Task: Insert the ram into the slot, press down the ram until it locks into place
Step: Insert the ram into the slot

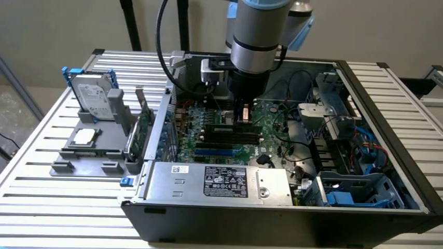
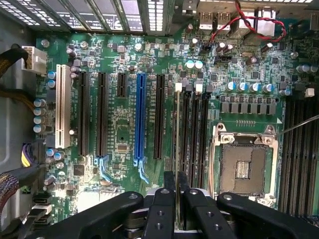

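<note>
In the wrist view the ram (image 2: 177, 129) shows edge-on as a thin greenish strip held upright between the black fingers (image 2: 169, 185). My gripper (image 2: 176, 185) is shut on it. The ram lines up along the slot (image 2: 178, 87) with a white end latch, the outermost of a row of long black memory sockets (image 2: 196, 134). Whether its lower edge is seated in that slot I cannot tell. In the exterior view my gripper (image 1: 242, 120) reaches down into the open computer case, right over the black memory slots (image 1: 225, 136) on the motherboard.
Beside the sockets lie a bright blue socket (image 2: 140, 119), a white one (image 2: 63, 104) and the open processor socket (image 2: 243, 162). Red wires (image 2: 239, 25) cross near the case wall. Outside the case stand a hard drive (image 1: 93, 96) and an upright expansion card (image 1: 142, 129); the power supply (image 1: 218, 181) sits in front.
</note>
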Controlling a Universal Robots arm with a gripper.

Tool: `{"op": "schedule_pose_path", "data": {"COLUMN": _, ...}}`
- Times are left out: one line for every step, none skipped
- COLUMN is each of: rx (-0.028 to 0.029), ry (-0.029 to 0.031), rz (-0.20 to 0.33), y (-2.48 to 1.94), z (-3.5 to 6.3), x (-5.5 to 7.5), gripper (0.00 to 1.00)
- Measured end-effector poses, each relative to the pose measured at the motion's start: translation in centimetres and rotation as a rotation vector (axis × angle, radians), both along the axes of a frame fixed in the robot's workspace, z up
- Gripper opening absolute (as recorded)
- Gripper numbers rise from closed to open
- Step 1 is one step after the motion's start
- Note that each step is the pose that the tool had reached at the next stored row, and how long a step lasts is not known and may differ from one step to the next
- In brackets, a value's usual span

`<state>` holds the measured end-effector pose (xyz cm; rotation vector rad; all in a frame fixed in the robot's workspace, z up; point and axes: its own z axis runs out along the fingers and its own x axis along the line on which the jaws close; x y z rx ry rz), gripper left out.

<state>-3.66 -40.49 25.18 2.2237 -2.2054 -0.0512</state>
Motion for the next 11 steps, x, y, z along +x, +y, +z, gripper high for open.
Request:
{"op": "schedule_pose_path", "data": {"rx": -0.0001, "ry": -0.0007, "rz": -0.002, "y": 0.0, "z": -0.04, "x": 0.0, "gripper": 0.14}}
{"op": "schedule_pose_path", "data": {"rx": -0.0004, "ry": -0.0015, "rz": -0.002, "y": 0.0, "z": -0.06, "x": 0.0, "gripper": 0.14}}
{"op": "schedule_pose_path", "data": {"rx": -0.0015, "ry": -0.0035, "rz": -0.002, "y": 0.0, "z": -0.08, "x": -0.01, "gripper": 0.14}}
{"op": "schedule_pose_path", "data": {"rx": -0.0022, "ry": -0.0073, "rz": -0.002, "y": 0.0, "z": -0.09, "x": -0.01, "gripper": 0.14}}
{"op": "schedule_pose_path", "data": {"rx": -0.0022, "ry": -0.0104, "rz": -0.002, "y": 0.0, "z": -0.13, "x": 0.0, "gripper": 0.14}}
{"op": "schedule_pose_path", "data": {"rx": -0.0023, "ry": -0.0145, "rz": -0.002, "y": 0.0, "z": -0.17, "x": -0.02, "gripper": 0.14}}
{"op": "schedule_pose_path", "data": {"rx": -0.0027, "ry": -0.0192, "rz": -0.003, "y": 0.0, "z": -0.2, "x": -0.04, "gripper": 0.14}}
{"op": "schedule_pose_path", "data": {"rx": -0.0033, "ry": -0.0247, "rz": -0.003, "y": 0.0, "z": -0.24, "x": -0.09, "gripper": 0.14}}
{"op": "schedule_pose_path", "data": {"rx": -0.0044, "ry": -0.03, "rz": -0.004, "y": 0.0, "z": -0.28, "x": -0.14, "gripper": 0.14}}
{"op": "schedule_pose_path", "data": {"rx": -0.0057, "ry": -0.0329, "rz": -0.006, "y": 0.01, "z": -0.33, "x": -0.18, "gripper": 0.14}}
{"op": "schedule_pose_path", "data": {"rx": -0.0079, "ry": -0.0332, "rz": -0.006, "y": 0.0, "z": -0.37, "x": -0.21, "gripper": 0.14}}
